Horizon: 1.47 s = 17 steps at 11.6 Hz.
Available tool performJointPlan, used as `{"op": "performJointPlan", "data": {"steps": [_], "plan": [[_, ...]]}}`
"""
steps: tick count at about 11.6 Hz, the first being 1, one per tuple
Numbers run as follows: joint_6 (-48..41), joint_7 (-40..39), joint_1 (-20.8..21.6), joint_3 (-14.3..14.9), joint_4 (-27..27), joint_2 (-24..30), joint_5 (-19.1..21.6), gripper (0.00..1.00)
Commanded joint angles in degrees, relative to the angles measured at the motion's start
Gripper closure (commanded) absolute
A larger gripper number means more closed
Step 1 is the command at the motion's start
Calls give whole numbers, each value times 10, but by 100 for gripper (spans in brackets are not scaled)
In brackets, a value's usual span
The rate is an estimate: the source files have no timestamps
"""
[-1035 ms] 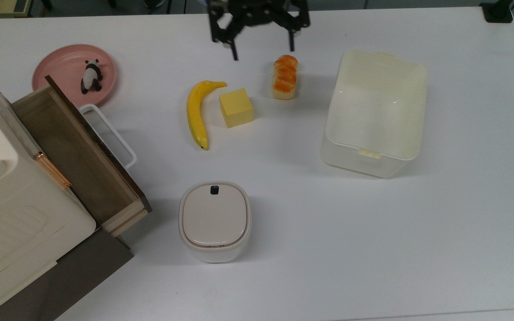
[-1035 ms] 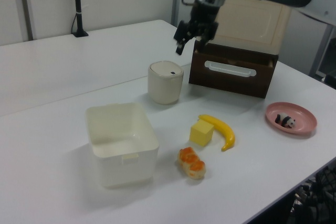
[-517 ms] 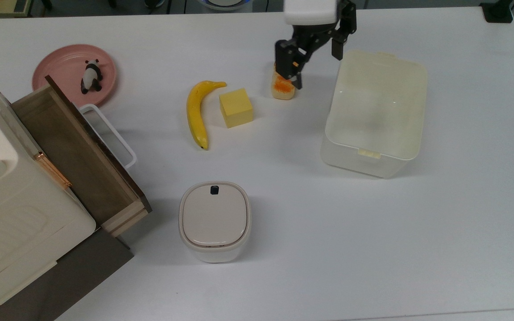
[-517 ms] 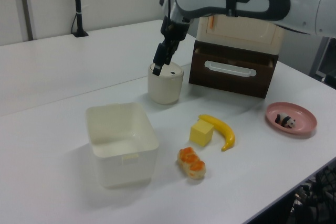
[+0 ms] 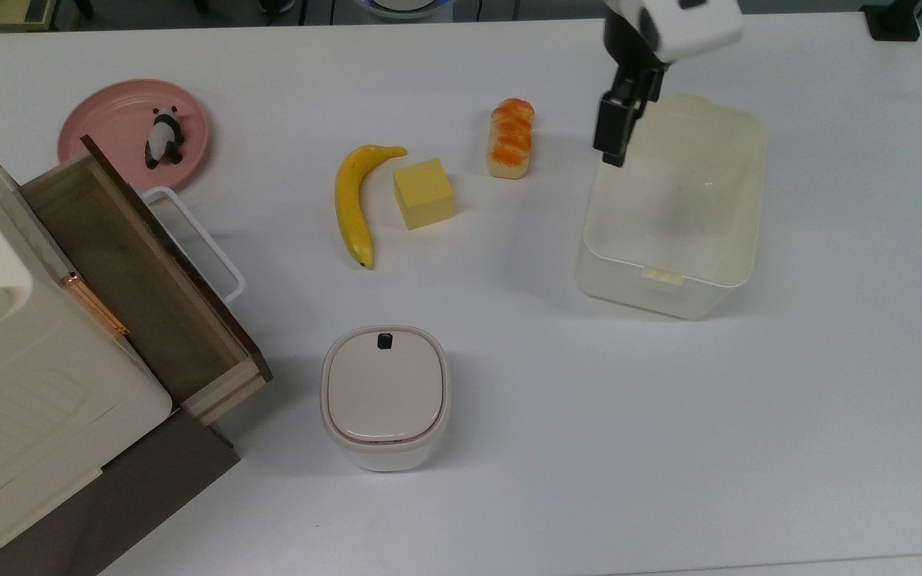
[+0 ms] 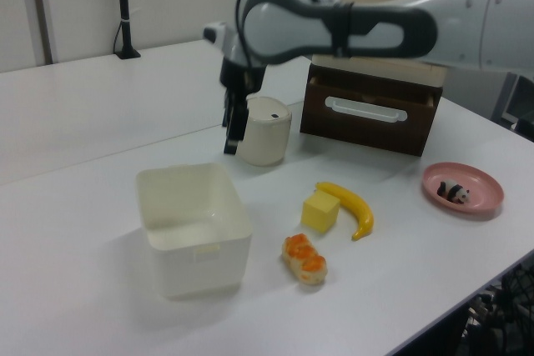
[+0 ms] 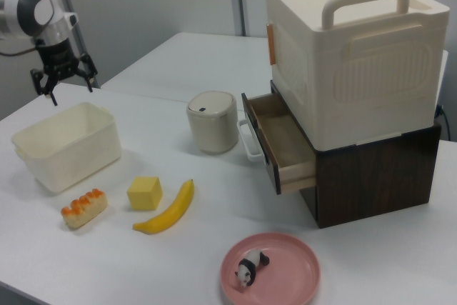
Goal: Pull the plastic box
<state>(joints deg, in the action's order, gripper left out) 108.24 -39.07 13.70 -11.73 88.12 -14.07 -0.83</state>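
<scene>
The plastic box (image 5: 673,204) is a large cream-white translucent bin, standing open and empty on the white table at the top view's right. It has a small yellowish tab on its near wall. The same box (image 6: 193,231) sits front left in the left view, and the box (image 7: 66,144) is at the right view's left. My gripper (image 5: 629,112) hangs above the box's upper-left corner in the top view. In the right view the gripper (image 7: 70,89) is open, holds nothing, and hovers clear above the far rim. The gripper (image 6: 231,127) hangs just behind the box.
A bread roll (image 5: 511,138), a yellow block (image 5: 423,193) and a banana (image 5: 351,202) lie to the top view's left of the box. A beige lidded container (image 5: 385,396) stands nearer the front. A pink plate (image 5: 109,120) with a panda and a cabinet with an open drawer (image 5: 141,280) are at the far left.
The arm has swung to the top view's right, from above the bread roll to above the box's corner. The gripper stayed open. The box and other items have not moved.
</scene>
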Motion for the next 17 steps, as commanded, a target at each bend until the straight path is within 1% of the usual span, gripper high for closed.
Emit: {"op": "performJointPlan", "data": {"steps": [1,2,4,6,10,15,17], "plan": [[14,-35,11,-23,6,-26,-38,0],[14,-35,11,-32,6,-35,-49,0],[42,-33,17,-35,6,-50,-60,0],[43,-32,24,-35,6,-64,-77,0],[43,-31,29,-35,7,-85,-84,0],[40,-33,27,-35,13,-91,-94,0],[36,-34,26,-30,21,-90,-94,0]]}}
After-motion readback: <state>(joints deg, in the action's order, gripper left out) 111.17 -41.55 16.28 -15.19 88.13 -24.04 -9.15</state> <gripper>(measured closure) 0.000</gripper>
